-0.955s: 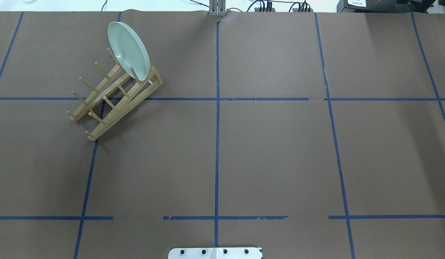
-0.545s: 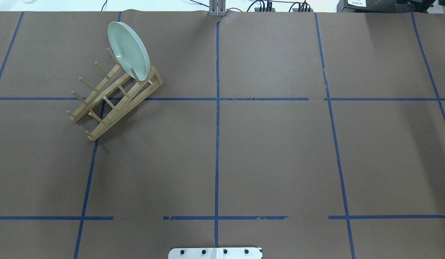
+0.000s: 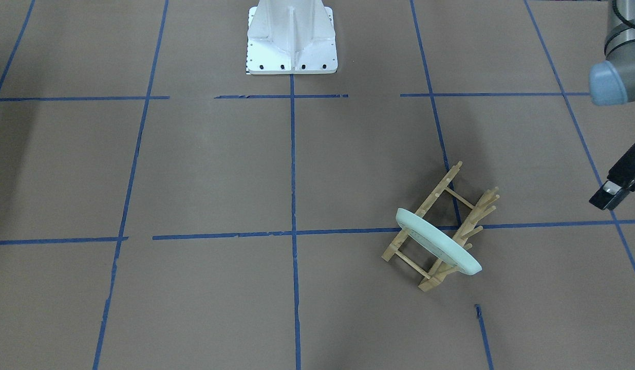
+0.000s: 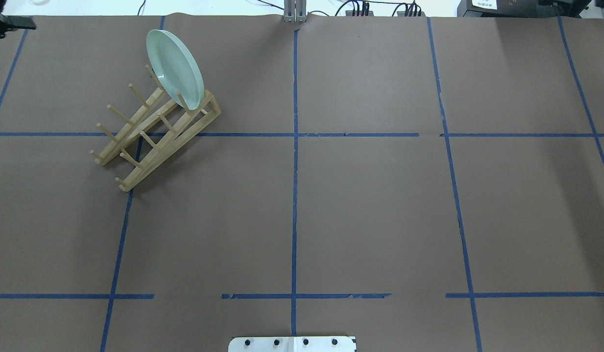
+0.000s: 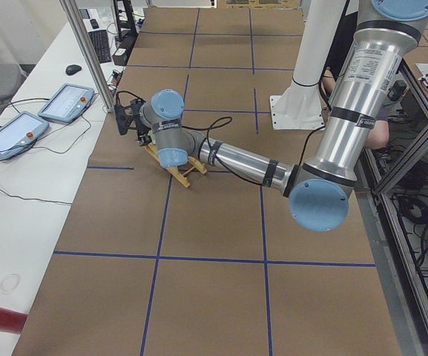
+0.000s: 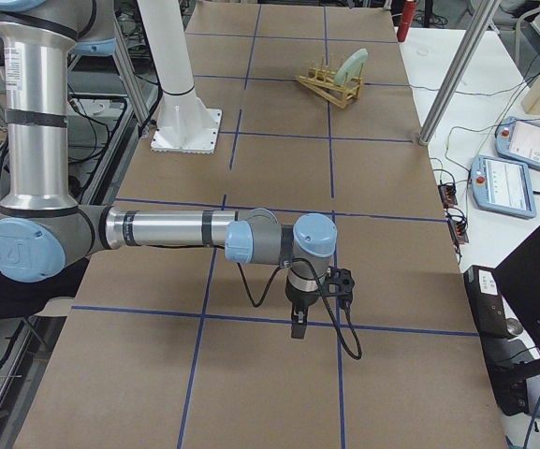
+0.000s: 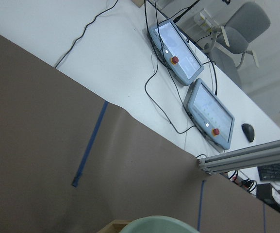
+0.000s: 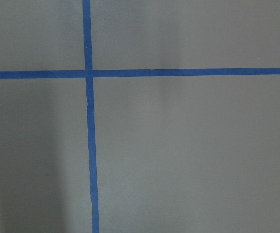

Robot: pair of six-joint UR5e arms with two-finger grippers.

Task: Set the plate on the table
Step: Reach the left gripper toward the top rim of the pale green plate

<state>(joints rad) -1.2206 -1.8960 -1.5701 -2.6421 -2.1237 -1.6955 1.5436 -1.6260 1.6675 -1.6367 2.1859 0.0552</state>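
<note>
Overhead exterior view puts the plate (image 4: 175, 68) at about 10 o'clock from the middle of the table (image 4: 370, 205). It stands on edge and leans in the last slot of the wooden peg rack (image 4: 155, 132), at the rack's 1 o'clock end. Nothing is touching it.

The left gripper (image 3: 608, 194) hangs well apart from the plate, off towards 9 o'clock from it at the overhead frame's edge. So little of it shows that I cannot tell whether its claw is spread or pressed together. The right gripper (image 6: 295, 325) hovers over bare table far down the other end. It appears only in a side view, so I cannot tell its state either.

The reach-in looks like the riskiest part. The plate sits at the very end of the rack with only a peg or two behind it, so a nudge from an arriving finger could probably roll it out onto the paper.

The rack looks light and unfastened. A lift that is not in line with the pegs may catch the rim and drag or tip the whole rack.

The glossy rim offers a thin hold. A shallow pinch could let the plate swing or slip while it is being turned flat, and it would then land hard on its edge.
</note>
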